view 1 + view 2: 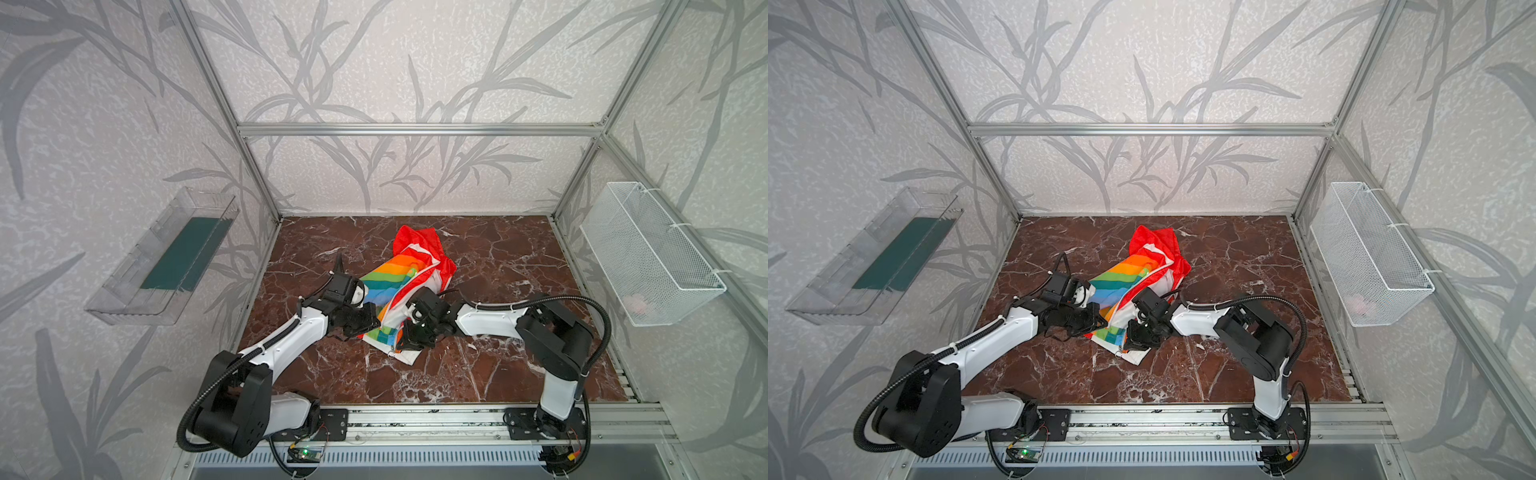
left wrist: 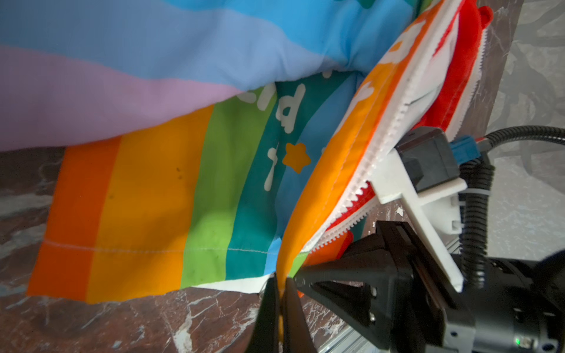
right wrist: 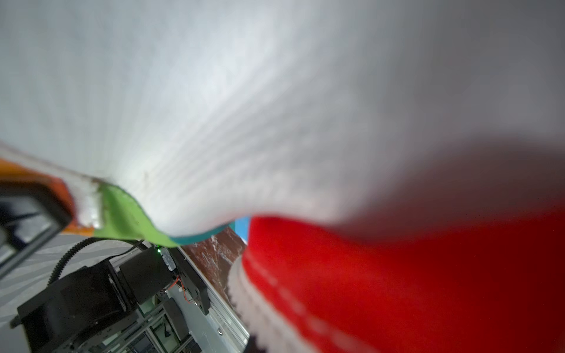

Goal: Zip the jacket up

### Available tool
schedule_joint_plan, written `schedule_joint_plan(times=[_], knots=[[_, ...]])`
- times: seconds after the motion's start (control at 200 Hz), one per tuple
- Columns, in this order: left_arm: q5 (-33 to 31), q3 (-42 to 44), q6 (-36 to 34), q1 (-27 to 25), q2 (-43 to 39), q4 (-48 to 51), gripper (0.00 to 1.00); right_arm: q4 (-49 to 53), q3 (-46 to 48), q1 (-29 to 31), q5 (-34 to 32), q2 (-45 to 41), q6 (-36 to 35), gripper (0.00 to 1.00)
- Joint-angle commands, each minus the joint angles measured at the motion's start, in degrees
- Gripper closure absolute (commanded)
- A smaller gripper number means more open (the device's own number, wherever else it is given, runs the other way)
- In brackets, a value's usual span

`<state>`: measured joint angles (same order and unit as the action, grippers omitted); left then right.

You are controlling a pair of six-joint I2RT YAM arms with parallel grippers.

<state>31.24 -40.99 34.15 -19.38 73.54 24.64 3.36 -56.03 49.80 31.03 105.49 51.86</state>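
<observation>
Observation: the jacket [image 1: 397,282] lies crumpled mid-table [image 1: 507,257], red hood toward the far wall and striped hem toward the arms; both top views agree. The left claw [image 2: 280,285] is closed on the hem edge beside the front opening, with orange fabric running in between its fingers. The right claw [image 1: 409,341] sits at the same lower corner, just beside the left one, and is closed. Its own wrist view shows mostly blurred white lining and red cloth, so you cannot confirm what it pinches. The zipper [image 2: 386,146] stands open, its two white tooth rows apart along the front edge. Finding: the step in hand appears to be securing the bottom of the zip before joining. A ring-shaped pull can be made out at the hem. Next move, in my judgement: keep the hem taut with the left claw, verify the right claw's hold, then draw upward toward the hood.
</observation>
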Motion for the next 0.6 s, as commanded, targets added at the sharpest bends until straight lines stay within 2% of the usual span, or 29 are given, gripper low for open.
schedule_joint_plan(times=[0.0,0.12,0.255,0.44,0.53,0.595], knots=[[3.73,-3.25,1.55,0.22,-2.50,-2.97,1.00,-3.11,1.80,-0.78,-1.75,-9.04,-12.45,1.00],[7.26,-6.03,3.22,0.12,-2.90,-7.68,1.00,-5.46,3.92,-1.73,-3.50,-15.59,-14.95,1.00],[8.27,-10.05,5.15,0.04,-2.09,-9.71,1.00,-3.87,2.21,-4.30,4.59,-17.65,-14.47,1.00],[10.37,-14.65,7.60,0.05,-0.75,-13.24,1.00,1.19,3.20,-6.17,5.01,-24.60,-17.64,1.00],[11.27,-16.43,7.68,-0.25,-0.60,-14.40,1.00,-1.53,7.59,-6.56,0.45,-31.08,-22.31,1.00],[12.10,-16.50,7.27,-0.70,-1.00,-16.04,1.00,-9.67,12.95,-6.56,-4.76,-37.22,-27.44,1.00]])
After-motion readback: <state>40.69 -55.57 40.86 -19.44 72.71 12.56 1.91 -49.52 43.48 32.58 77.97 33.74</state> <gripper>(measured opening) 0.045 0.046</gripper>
